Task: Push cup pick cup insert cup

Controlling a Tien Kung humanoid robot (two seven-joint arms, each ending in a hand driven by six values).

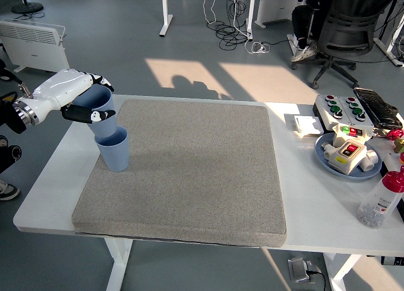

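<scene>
**Upper cup tilted at lower cup's rim, left hand gripping it**

At nine o'clock I see my left hand [82, 100] wrapped around the upper blue cup [101, 114], which is tilted at the rim of the lower blue cup [114, 153] on the grey mat [189, 171]. At three o'clock, a blue plate [334, 161] and a button box [344, 109] rest on the white table [309, 202].

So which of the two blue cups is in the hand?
The upper cup, tilted, gripped by the left hand; its base is at the rim of the lower cup, standing on the mat.

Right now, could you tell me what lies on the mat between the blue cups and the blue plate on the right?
Head view: only bare grey mat, then white table, between the cups and plate.
</scene>
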